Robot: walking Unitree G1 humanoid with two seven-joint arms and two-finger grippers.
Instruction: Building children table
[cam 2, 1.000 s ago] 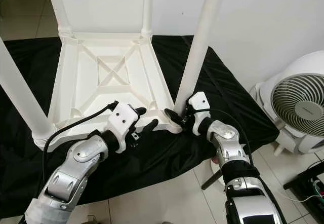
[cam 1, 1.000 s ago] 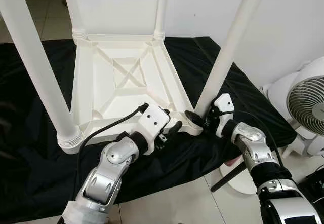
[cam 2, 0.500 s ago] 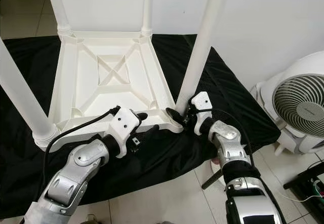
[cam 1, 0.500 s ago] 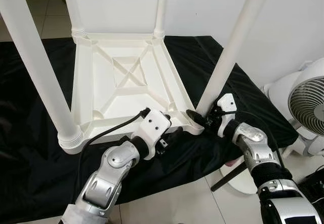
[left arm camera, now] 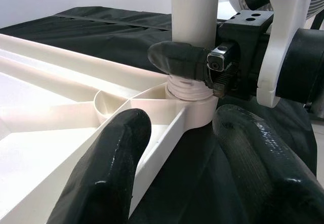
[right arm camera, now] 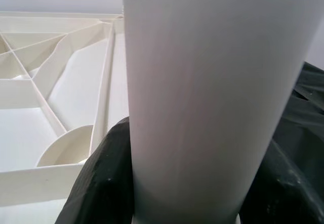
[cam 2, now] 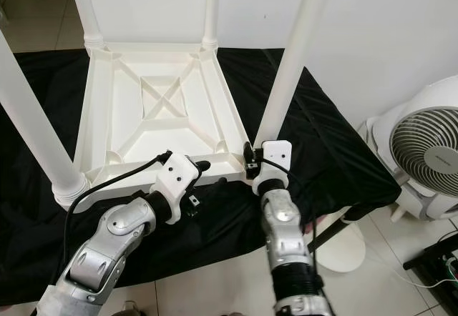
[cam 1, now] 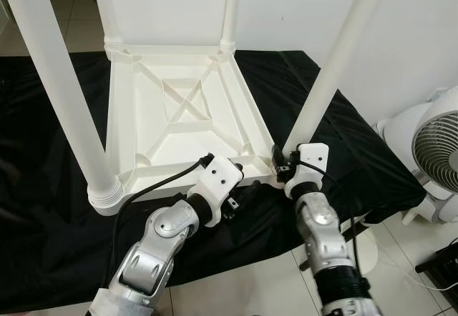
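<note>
An upturned white table (cam 1: pixel 179 116) fills the centre and upper left of the head view, lying on a black cloth (cam 1: pixel 43 209), its legs pointing up. Below centre, the left gripper (cam 1: pixel 240 191) has its fingers parted astride the table's near rim, clamping nothing. Right of centre, the right gripper (cam 1: pixel 280 164) is closed around the base of the near-right leg (cam 1: pixel 336 66); a white fan (cam 1: pixel 436 151) stands at the right edge.

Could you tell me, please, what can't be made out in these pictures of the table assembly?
- Tops of all four legs: cut off by the edges of both eye views.
- Thread depth of the near-right leg in its socket: hidden inside the socket itself.
- Table top face: it lies against the black cloth.
- Fan: cut by the right edge.
</note>
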